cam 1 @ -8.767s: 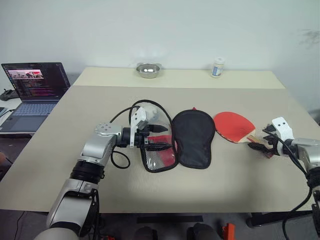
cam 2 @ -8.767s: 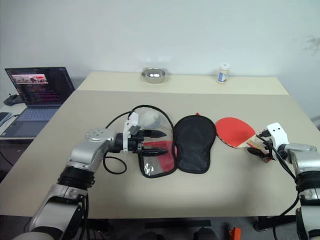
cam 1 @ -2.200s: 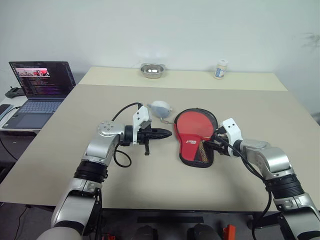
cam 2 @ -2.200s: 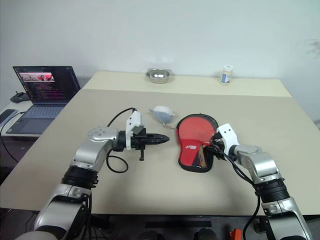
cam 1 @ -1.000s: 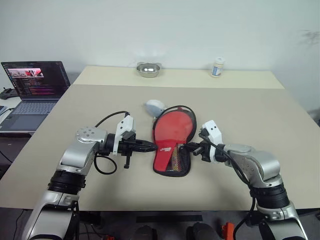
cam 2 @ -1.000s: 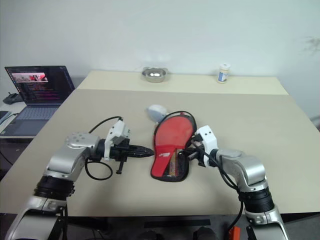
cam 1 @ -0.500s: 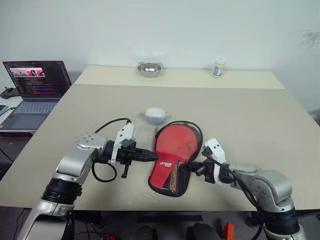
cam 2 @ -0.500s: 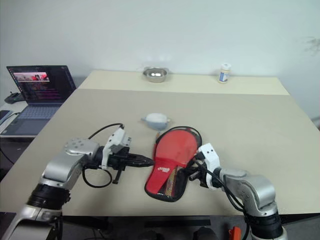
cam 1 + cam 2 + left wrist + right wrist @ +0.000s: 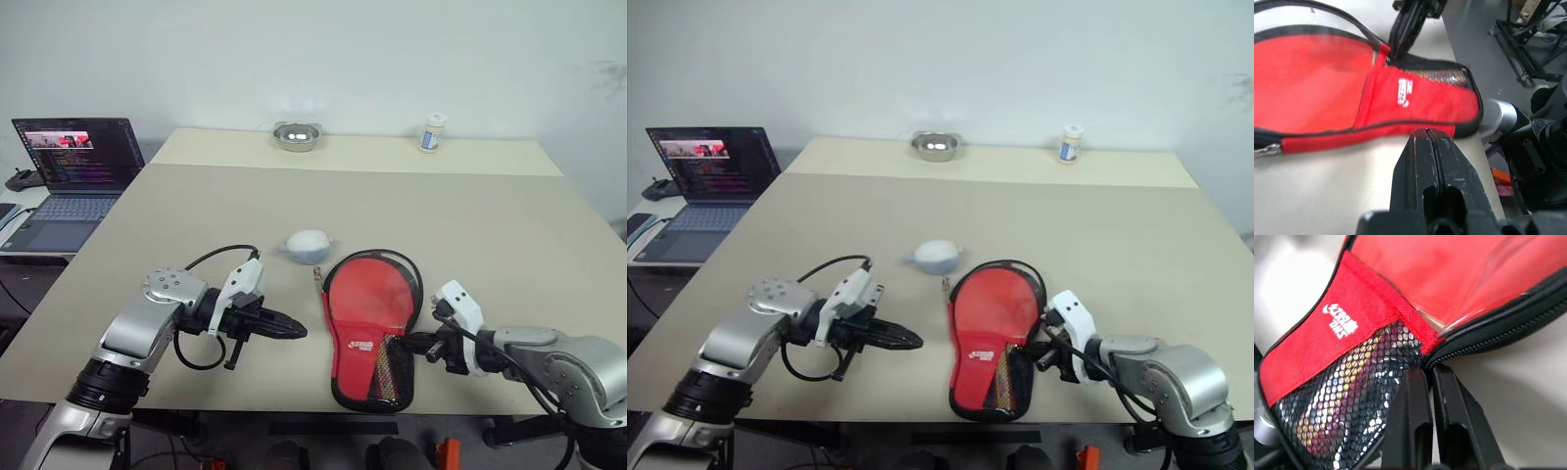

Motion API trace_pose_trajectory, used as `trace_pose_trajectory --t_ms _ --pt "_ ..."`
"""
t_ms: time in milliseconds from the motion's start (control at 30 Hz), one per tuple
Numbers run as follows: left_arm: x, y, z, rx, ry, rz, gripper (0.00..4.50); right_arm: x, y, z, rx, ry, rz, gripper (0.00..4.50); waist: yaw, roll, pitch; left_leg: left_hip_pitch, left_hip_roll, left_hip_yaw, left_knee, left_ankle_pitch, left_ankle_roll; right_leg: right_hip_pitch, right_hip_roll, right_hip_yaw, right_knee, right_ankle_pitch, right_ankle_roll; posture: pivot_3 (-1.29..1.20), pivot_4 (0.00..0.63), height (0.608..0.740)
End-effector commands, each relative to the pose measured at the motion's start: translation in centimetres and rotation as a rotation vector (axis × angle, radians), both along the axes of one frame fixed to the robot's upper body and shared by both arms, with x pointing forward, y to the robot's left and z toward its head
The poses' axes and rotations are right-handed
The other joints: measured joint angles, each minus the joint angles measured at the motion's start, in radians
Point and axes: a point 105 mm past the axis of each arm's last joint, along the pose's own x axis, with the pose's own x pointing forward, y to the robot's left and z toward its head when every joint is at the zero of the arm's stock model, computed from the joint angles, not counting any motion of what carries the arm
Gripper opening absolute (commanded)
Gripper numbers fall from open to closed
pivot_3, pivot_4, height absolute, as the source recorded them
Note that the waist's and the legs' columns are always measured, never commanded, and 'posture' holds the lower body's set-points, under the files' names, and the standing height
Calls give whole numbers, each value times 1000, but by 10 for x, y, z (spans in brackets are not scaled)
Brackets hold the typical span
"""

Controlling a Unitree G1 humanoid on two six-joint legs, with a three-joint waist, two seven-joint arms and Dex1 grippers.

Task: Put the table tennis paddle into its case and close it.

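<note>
The case [image 9: 367, 304] lies red side up near the table's front edge, its mesh pocket toward me. Inside it is the table tennis paddle, whose handle [image 9: 1347, 396] shows dimly through the mesh. The black zip rim [image 9: 392, 258] stands loose around the round end. My right gripper [image 9: 411, 342] is at the case's right side beside the pocket, shut on the zip edge [image 9: 1484, 340]. My left gripper [image 9: 297, 333] is shut on nothing, a short way left of the case and pointing at it. In the left wrist view, its fingertips [image 9: 1428, 133] stop short of the red fabric [image 9: 1327, 83].
A whitish rounded bundle [image 9: 309, 244] lies just behind the case, with a small metal piece [image 9: 316, 277] beside it. A steel bowl [image 9: 296, 135] and a small white bottle [image 9: 431, 132] stand at the back edge. An open laptop [image 9: 73, 166] sits on a side table at left.
My right gripper has pulled back and to the right, dragging the case with it and swinging it straighter. My left gripper has drawn back a little from the case.
</note>
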Motion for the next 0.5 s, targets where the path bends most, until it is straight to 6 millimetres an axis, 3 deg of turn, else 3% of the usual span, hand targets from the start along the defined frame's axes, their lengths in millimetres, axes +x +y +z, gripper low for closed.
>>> trace_pose_trajectory --t_ms 33,367,400,500 --pt "-7 -3 7 -8 -22 -51 0 3 -3 10 4 -42 7 33 0 0 0 0 0 0 0 0 0 0 0 0 0 0 0 0 150 740" --pt "-3 -4 5 -11 -26 -40 0 5 -5 8 -8 -37 -10 33 0 0 0 0 0 0 0 0 0 0 0 0 0 0 0 0 150 740" --pt "-3 -4 4 -11 -27 -39 0 5 -6 8 -6 -37 -16 510 0 0 0 0 0 0 0 0 0 0 0 0 0 0 0 0 150 740" --pt "-3 -4 3 -13 -27 -35 0 2 -9 9 -16 -41 -16 1352 0 0 0 0 0 0 0 0 0 0 0 0 0 0 0 0 150 740"
